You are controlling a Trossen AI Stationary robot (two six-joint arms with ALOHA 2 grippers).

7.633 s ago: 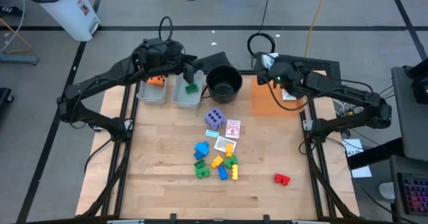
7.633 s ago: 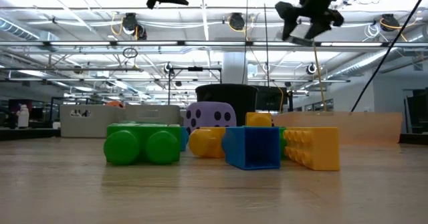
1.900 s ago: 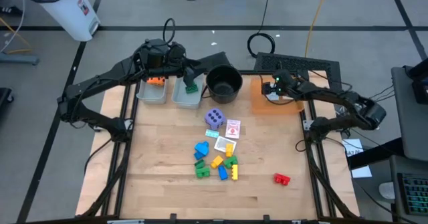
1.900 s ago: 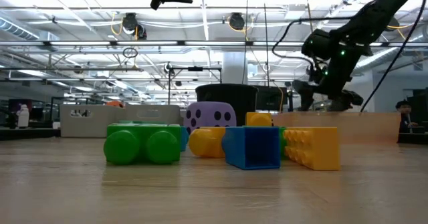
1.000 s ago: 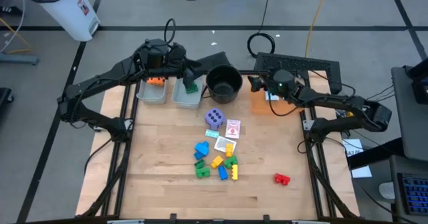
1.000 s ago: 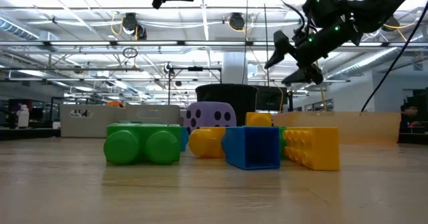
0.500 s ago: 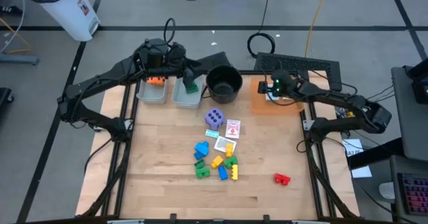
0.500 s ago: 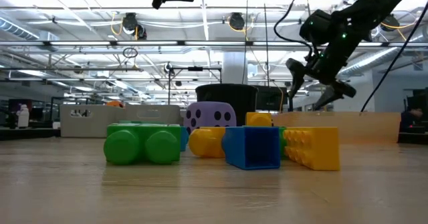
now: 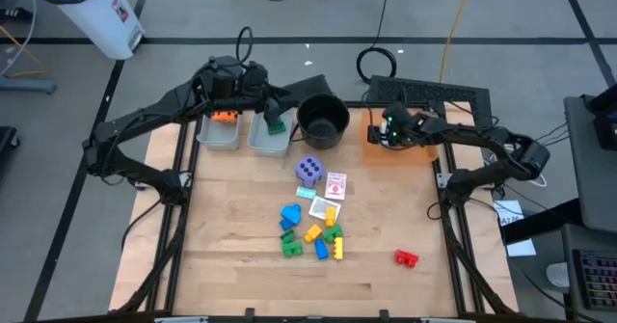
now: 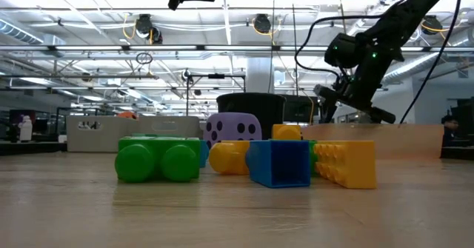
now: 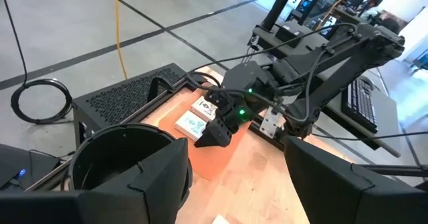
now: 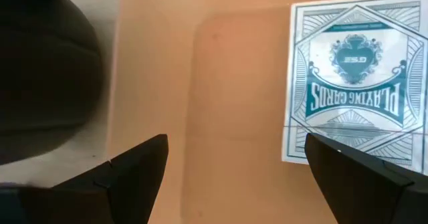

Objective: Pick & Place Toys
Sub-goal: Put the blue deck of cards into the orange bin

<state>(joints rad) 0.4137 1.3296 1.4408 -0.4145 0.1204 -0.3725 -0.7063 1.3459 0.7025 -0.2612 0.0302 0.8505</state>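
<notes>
the right end effector (image 9: 378, 134) hangs wide open and empty over the orange tray (image 9: 371, 151), apparently to reach a boxed card deck (image 12: 350, 77). the left end effector (image 9: 280, 104), part open, empty, waits above the grey bins (image 9: 220, 138). toys (image 9: 313, 228) cluster mid-surface.

Purple die (image 9: 308, 171), block pile (image 9: 313, 234), lone red block (image 9: 406, 257)
</notes>
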